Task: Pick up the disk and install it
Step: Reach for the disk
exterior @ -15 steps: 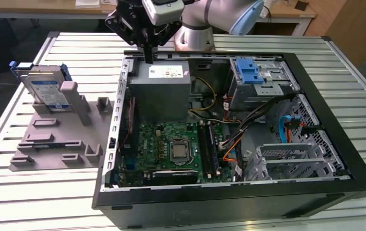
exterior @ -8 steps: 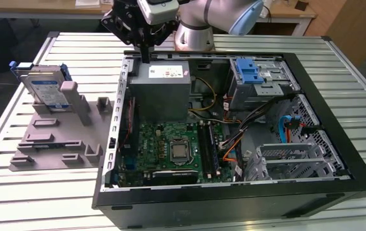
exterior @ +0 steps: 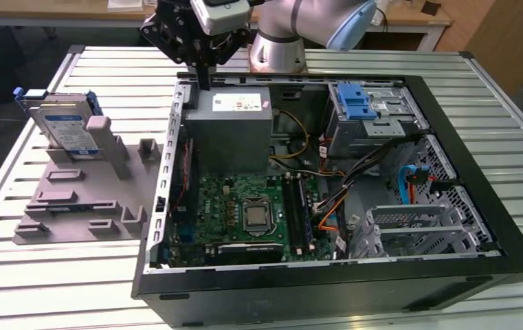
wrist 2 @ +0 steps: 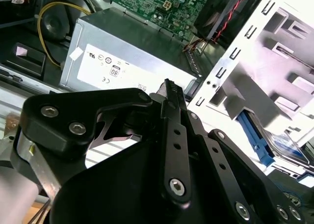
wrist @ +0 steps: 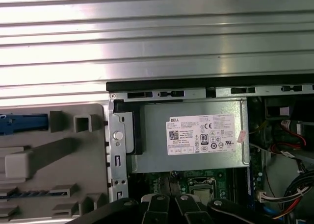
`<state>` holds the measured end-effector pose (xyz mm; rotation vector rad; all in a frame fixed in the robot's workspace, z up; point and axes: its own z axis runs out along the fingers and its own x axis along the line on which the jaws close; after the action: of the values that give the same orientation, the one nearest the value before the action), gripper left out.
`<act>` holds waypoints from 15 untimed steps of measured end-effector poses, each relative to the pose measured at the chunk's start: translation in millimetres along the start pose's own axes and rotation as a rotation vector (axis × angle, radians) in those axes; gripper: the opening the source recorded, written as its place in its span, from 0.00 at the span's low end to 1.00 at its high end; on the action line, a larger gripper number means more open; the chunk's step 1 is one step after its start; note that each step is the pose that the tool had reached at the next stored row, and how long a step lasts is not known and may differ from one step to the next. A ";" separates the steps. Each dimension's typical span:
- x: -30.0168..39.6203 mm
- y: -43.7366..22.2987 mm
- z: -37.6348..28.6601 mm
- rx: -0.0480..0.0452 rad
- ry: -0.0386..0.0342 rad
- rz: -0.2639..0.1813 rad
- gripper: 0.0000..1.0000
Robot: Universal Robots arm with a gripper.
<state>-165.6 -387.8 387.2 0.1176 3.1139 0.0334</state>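
Disk isn't picked up yet, details further down. Going big to small: everything sits on a slatted metal table. Most of it is taken up by a black computer case lying on its side with the panel off and the guts showing. The robot arm comes in from the far edge of the table.

On the exterior view's left of the case there's a grey fixture full of slots and posts. Inside the case, the grey power supply with its white sticker sits at the far end. The green motherboard is nearer, and a silver drive cage with a blue latch is off to the exterior view's right.

The disk stands on edge at the far end of the fixture, blue bracket around it, with a tall grey post just beside it.

Gripper has its fingers pressed together with nothing between them. It points down and hovers over the case's far rim by the power supply, well apart from the disk.
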 end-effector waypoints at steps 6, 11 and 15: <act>3.6 0.5 0.3 0.0000 0.0008 0.000 0.11; 6.6 0.9 0.5 0.0001 0.0013 0.000 0.11; 9.0 1.1 0.7 0.0002 0.0018 0.000 0.11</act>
<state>-174.5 -386.0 386.3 0.1178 3.1157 0.0332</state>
